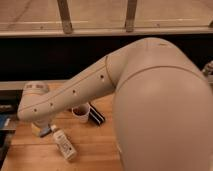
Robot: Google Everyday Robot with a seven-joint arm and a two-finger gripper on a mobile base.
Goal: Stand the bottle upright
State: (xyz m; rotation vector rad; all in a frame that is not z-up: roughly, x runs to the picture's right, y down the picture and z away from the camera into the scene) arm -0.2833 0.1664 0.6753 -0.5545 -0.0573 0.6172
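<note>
The bottle (65, 145) is small and pale with a whitish label. It lies on its side on the wooden table (95, 155), running from upper left to lower right. My arm (75, 92) reaches in from the right and bends down at the left. My gripper (44, 130) hangs well above the table, not touching the bottle. The arm hides most of the gripper.
A white cup with a dark inside (81, 113) stands right of the gripper. A dark cylinder with a pale stripe (96, 116) lies beside it. The table's left edge (11, 145) is near the gripper. A dark wall and rail run behind.
</note>
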